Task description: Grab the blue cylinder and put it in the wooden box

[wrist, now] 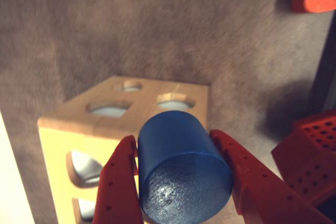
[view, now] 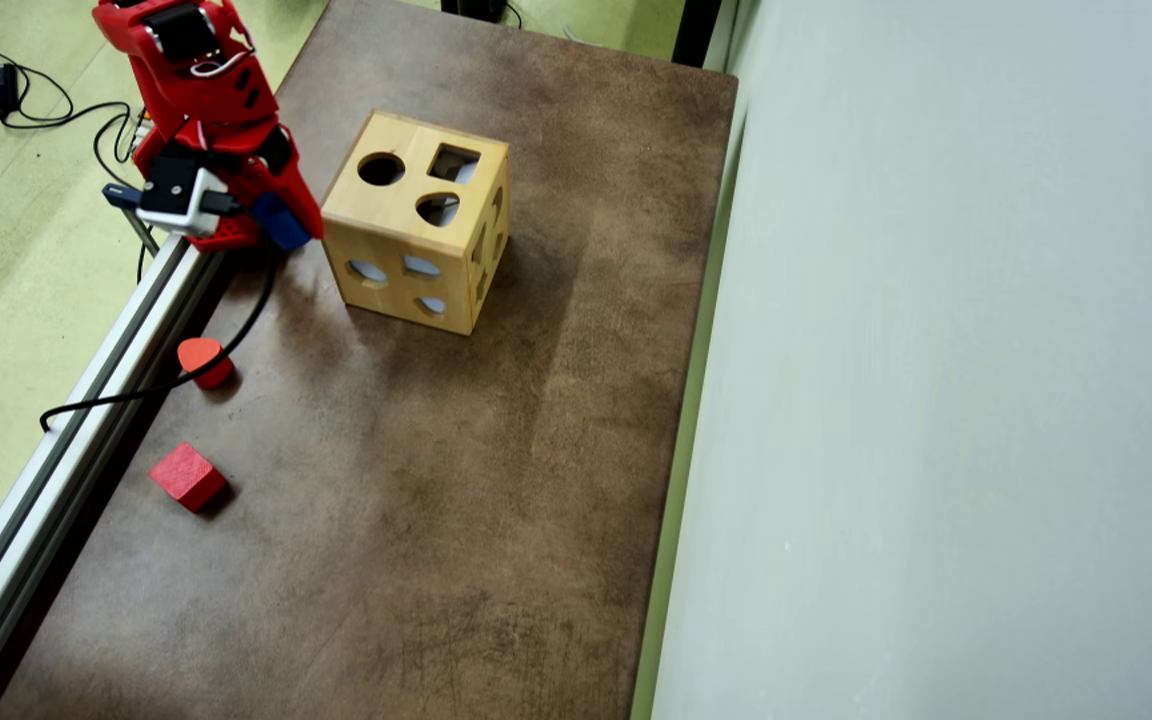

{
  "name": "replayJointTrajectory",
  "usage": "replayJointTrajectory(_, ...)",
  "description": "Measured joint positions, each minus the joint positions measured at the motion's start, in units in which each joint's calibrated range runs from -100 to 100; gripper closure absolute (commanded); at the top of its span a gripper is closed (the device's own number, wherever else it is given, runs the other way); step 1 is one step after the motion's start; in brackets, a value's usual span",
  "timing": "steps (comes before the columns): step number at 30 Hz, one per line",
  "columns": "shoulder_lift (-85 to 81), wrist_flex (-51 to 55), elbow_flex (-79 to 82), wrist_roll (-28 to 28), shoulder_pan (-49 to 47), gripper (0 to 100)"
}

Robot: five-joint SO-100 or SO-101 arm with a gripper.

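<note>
1. Gripper (wrist: pixel 181 203): in the wrist view its two red fingers (wrist: pixel 122 192) are spread only as far as the blue cylinder (wrist: pixel 181 174) is wide, and each presses against one side of it. The gripper is pinching the cylinder.
2. Blue cylinder: it lies between the fingers with one flat round end facing the wrist camera. In the overhead view it (view: pixel 283 226) shows as a small blue patch at the gripper tip (view: pixel 288 222), clear of the table (view: pixel 436 500).
3. Wooden box (view: pixel 416 222): it stands on the brown table. In the overhead view the held cylinder is just beside the box's side at 9 o'clock; whether they touch cannot be told. The top face carries a round, a square and a third shaped hole.
4. Wrist view: the box (wrist: pixel 123 114) lies beyond the cylinder, toward 11 o'clock.
5. Other items, overhead view: a red rounded block (view: pixel 202 358) at 7 o'clock from the box, near the table edge; a red cube (view: pixel 187 475) further out at 7 o'clock. Both are well apart from the gripper.
</note>
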Motion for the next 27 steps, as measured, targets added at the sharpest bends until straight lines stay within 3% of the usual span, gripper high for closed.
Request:
replayJointTrajectory(12, 2.7, 0.0, -0.2, -4.4, -15.9, 87)
replayJointTrajectory(27, 5.4, 0.0, -0.2, -5.1, -22.4, 87)
